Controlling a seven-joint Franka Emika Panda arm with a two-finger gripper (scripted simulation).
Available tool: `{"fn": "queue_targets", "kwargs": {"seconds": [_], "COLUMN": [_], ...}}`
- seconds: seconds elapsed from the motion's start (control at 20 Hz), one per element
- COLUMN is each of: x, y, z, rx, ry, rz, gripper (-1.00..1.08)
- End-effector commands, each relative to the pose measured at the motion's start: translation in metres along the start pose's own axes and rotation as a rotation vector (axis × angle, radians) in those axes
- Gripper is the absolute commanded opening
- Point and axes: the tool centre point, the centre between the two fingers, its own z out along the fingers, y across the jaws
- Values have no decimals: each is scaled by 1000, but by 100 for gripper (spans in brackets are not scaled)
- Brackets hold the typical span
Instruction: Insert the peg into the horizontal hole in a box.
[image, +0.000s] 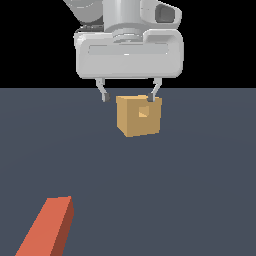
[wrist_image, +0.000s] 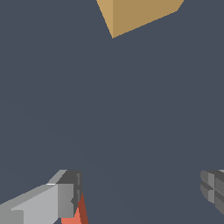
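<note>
Although the peg (image: 47, 227) is the thing you must move, it lies nearest the exterior camera on the dark floor (image: 200, 190), untouched, with only its red-orange half in frame. You have nothing done yet: grasping, lifting, aligning and inserting all remain, as far as these views show. Its long axis runs diagonally, from the exterior view's lower left up and away toward the box (image: 139, 116), roughly but not squarely at it. Farther back, your gripper (image: 129, 95) hangs above the floor with fingers spread wide and holding nothing. Beyond it sits the box, its hole (image: 144, 112) on the face turned toward the exterior camera.
</note>
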Motion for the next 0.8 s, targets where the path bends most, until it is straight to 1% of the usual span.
{"fn": "queue_targets", "kwargs": {"seconds": [0.0, 0.2, 0.35, 0.55, 0.75], "x": [0, -4, -13, -31, -56], "y": [0, -2, -6, -14, -25], "z": [0, 2, 6, 14, 25], "rx": [0, 0, 0, 1, 2], "ry": [0, 0, 1, 1, 3], "rz": [0, -3, -9, -23, -41], "gripper": [100, 100, 100, 100, 100]}}
